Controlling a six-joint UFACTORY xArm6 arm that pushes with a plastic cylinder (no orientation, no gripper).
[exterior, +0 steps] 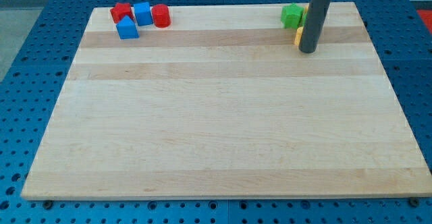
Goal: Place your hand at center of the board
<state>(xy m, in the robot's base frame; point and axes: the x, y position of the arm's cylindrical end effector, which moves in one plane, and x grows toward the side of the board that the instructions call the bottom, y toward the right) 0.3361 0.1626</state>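
Observation:
My tip (308, 50) rests on the wooden board (223, 116) near its top right corner. The dark rod stands just right of a green block (291, 15) and covers most of a yellow block (299, 35), of which only a sliver shows at the rod's left side. At the top left lie a red star-like block (121, 11), a blue cube (142, 13), a red cylinder (160, 15) and a blue block (127, 28) just below them, all close together. The tip is far to the right of that group.
The board lies on a blue perforated table (27, 82) that shows on all sides of it.

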